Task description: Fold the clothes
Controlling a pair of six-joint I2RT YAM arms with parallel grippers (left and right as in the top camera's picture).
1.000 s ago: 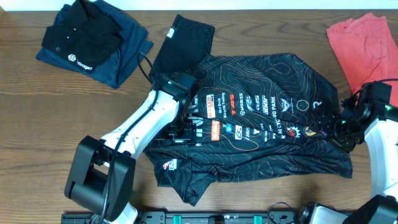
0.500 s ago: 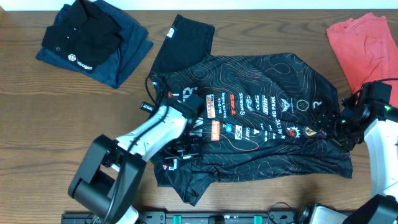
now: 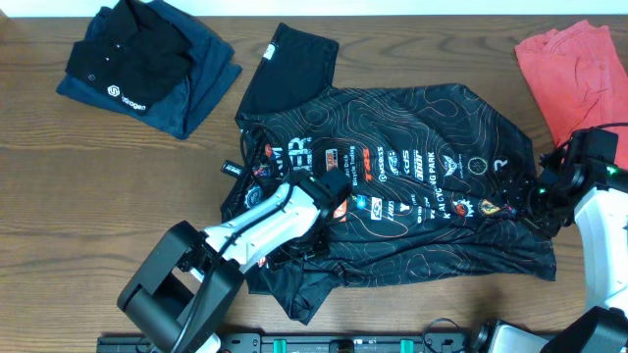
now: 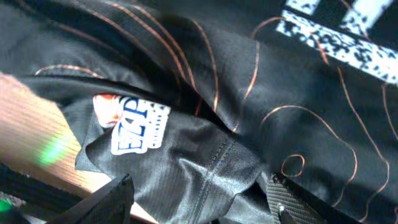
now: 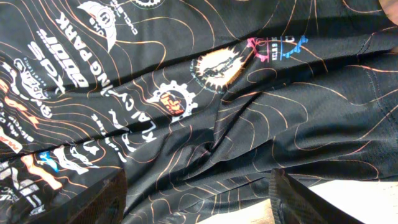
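Observation:
The black jersey (image 3: 412, 186), with orange contour lines and rows of sponsor logos, lies spread and wrinkled across the table's middle. One plain black sleeve (image 3: 289, 69) points to the back. My left gripper (image 3: 309, 230) is low over the jersey's lower left part. In the left wrist view its jaws (image 4: 202, 205) are open, with a bunched seam fold of the jersey (image 4: 205, 168) between them. My right gripper (image 3: 525, 201) is at the jersey's right edge. Its jaws (image 5: 202, 202) are open over rumpled jersey fabric (image 5: 205, 124), with bare wood just below.
A folded black polo with a white logo (image 3: 128, 59) lies on a dark blue garment (image 3: 201, 83) at the back left. A coral-red garment (image 3: 574, 74) lies at the back right. The brown wooden table (image 3: 88, 196) shows to the left of the jersey.
My left arm has swung right and toward the front across the jersey, uncovering its left side. The right arm has not moved.

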